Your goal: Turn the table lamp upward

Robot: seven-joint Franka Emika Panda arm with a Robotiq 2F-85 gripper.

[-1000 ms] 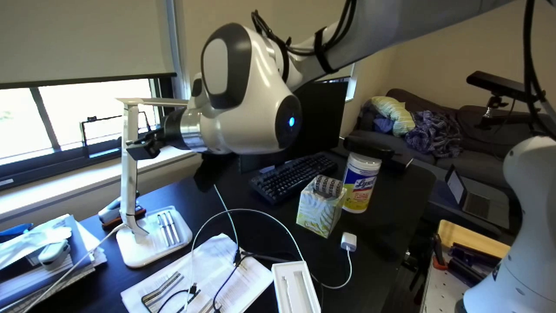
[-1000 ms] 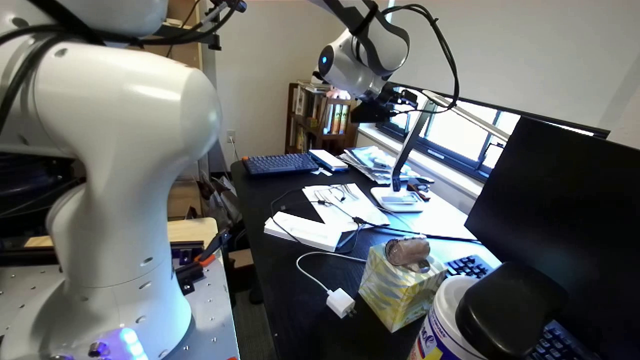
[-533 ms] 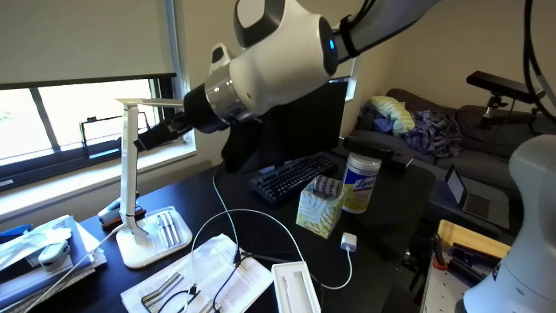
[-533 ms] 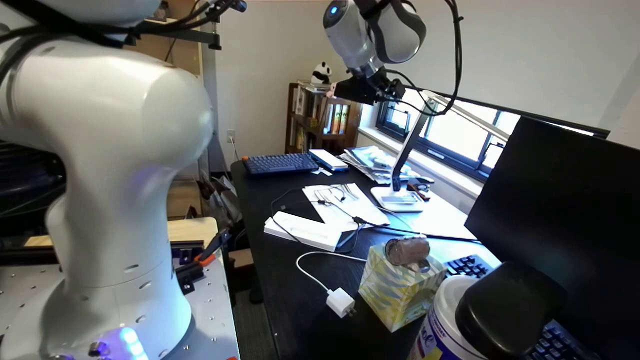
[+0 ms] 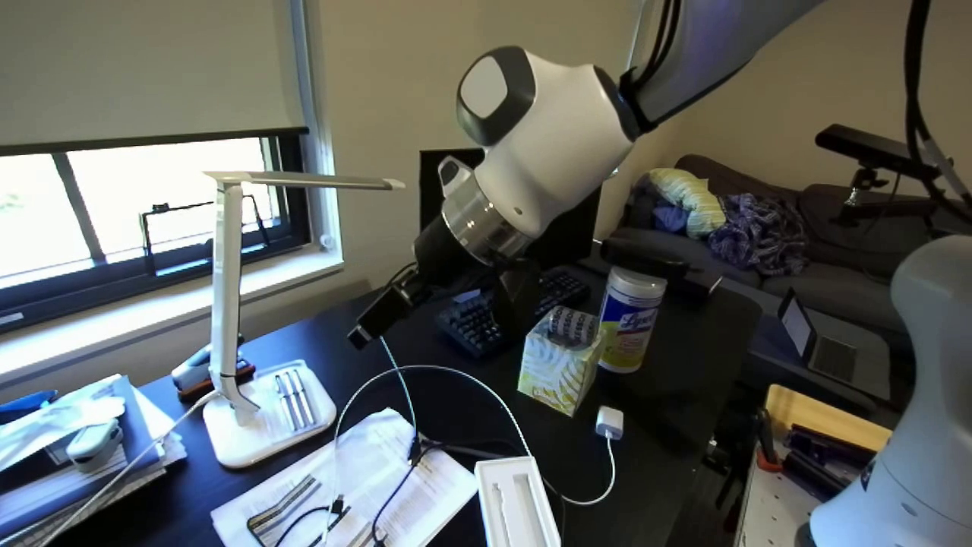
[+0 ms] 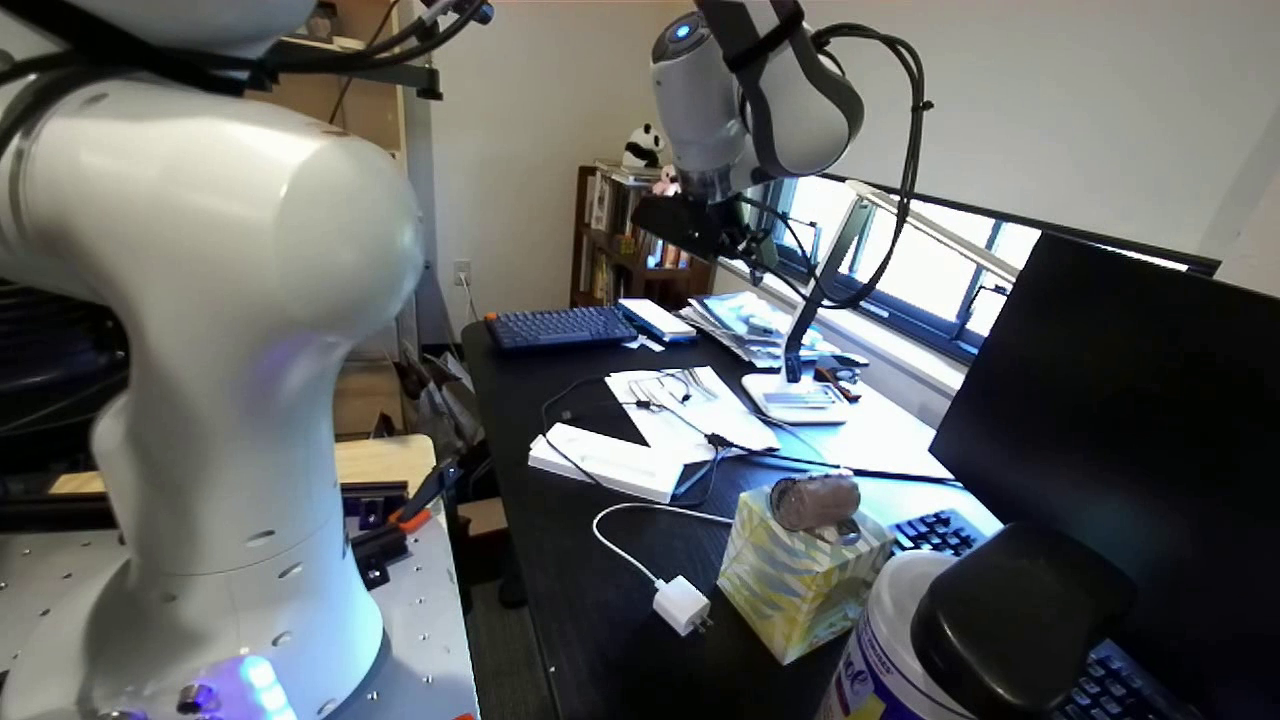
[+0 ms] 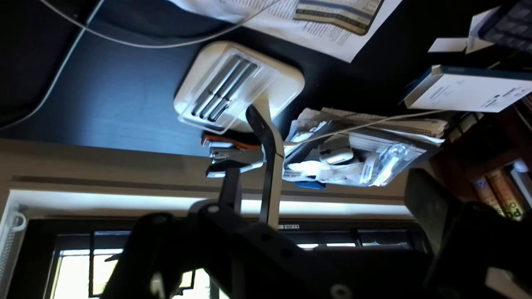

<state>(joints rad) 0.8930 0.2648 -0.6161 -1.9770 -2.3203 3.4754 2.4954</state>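
Note:
The white-silver table lamp [image 5: 226,289] stands on its flat base [image 5: 250,444], its post nearly upright. Its long bar head [image 5: 326,181] lies about level in an exterior view; the head also shows in an exterior view [image 6: 945,235]. In the wrist view the base and lower post [image 7: 272,178] show; the head is out of view. My gripper [image 5: 366,333] points down and toward the lamp, apart from it, below the head's free end. In the wrist view my gripper [image 7: 324,179] is open with nothing held; the post shows behind the jaws, nearer the left finger.
A monitor [image 6: 1100,420] and a keyboard [image 5: 516,304] stand behind the arm. A tissue box [image 5: 560,365] and a wipes tub [image 5: 630,319] stand on the desk. Papers [image 5: 357,479], cables and a white box [image 5: 518,501] lie in front. A paper stack [image 5: 83,456] sits beside the lamp.
My gripper has moved away from the lamp post, rightward and down in an exterior view, tilting downward. The head's free end now shows there. The lamp has not moved.

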